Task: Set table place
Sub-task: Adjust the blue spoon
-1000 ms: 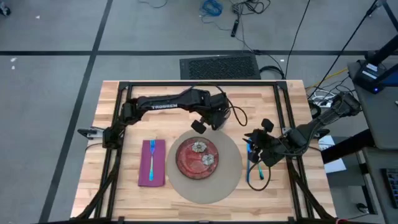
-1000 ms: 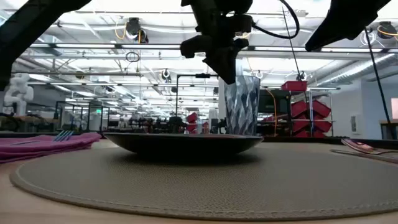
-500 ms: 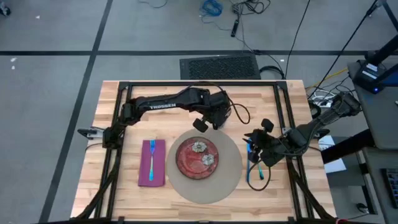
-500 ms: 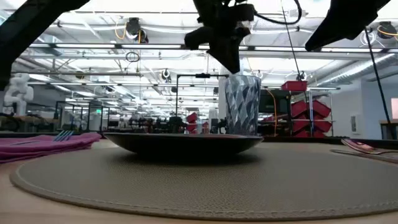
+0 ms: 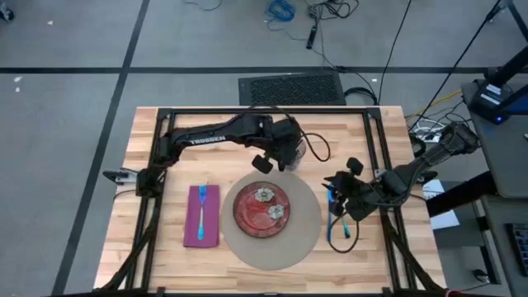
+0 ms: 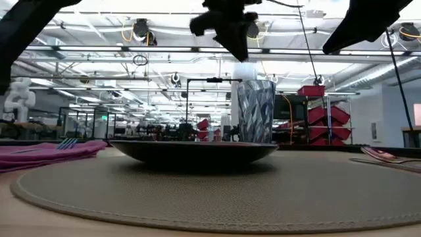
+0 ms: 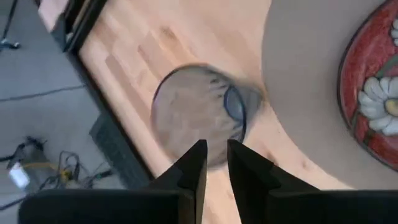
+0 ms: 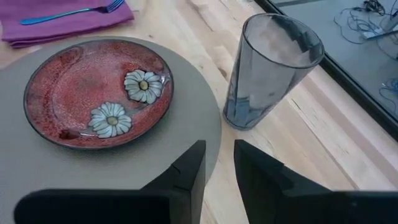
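At the far side of the table (image 5: 148,132), just beyond the round mat (image 5: 307,241), caught the left gripper (image 7: 216,148) hanging clear above a blue-tinted glass (image 6: 256,110), touching nothing. Showed its fingers drawn nearly together with only a slit between them and nothing held. Found the right gripper (image 8: 219,149) well above the table near the mat's right edge, its fingers likewise close together and empty, beside what looked like blue-handled cutlery (image 5: 334,216), too small to name for certain. Placed the table itself in the middle of the overhead view, pale planks inside a black rail frame (image 5: 264,110) on grey floor.

Judged the glass the chief risk: tall, narrow at the base, standing partly at the mat's edge or just off it. Could tip toward the red daisy plate (image 5: 262,209) if clipped on the rim by a descending or sideways left gripper, or by a right arm reaching across. Could also drag the cutlery off line if the right gripper swept low.

Left bare wood open beyond the glass toward the far rail, and along the left side past the purple napkin (image 5: 202,227) and blue fork (image 5: 200,206). Offered little room on the right, with cutlery, gripper and rail close together.
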